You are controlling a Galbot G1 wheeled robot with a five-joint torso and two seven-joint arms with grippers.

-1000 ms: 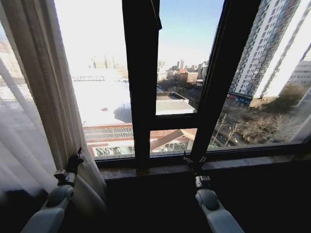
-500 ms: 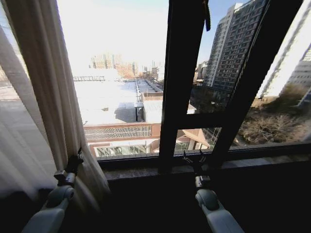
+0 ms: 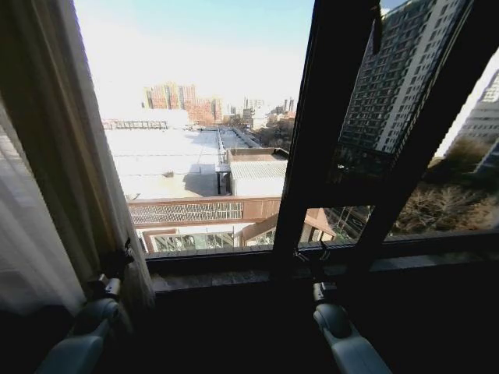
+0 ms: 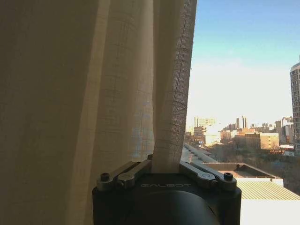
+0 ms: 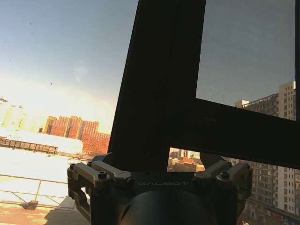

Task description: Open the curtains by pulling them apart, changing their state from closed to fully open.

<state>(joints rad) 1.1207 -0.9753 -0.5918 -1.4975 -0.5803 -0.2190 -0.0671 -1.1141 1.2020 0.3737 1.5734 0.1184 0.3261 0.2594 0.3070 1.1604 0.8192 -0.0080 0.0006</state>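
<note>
While the window lies mostly bare, these lines hold:
Left gripper (image 4: 165, 169): jaws clamped on a gathered fold of the curtains (image 4: 93, 84); in the head view it (image 3: 118, 261) sits low at the left, against the fabric's inner edge.
Right gripper (image 3: 312, 255): jaws spread apart, nothing between them; raised before the window sill (image 3: 234, 276), just under the black window frame (image 3: 323, 125); the wrist view (image 5: 159, 164) shows the frame bar close ahead.
Curtains: sheer pleated cloth (image 3: 47, 171) bunched at the far left of the window; glass to its right uncovered.
Beyond the glass: rooftops (image 3: 179, 160); tall apartment towers (image 3: 405, 70).
</note>
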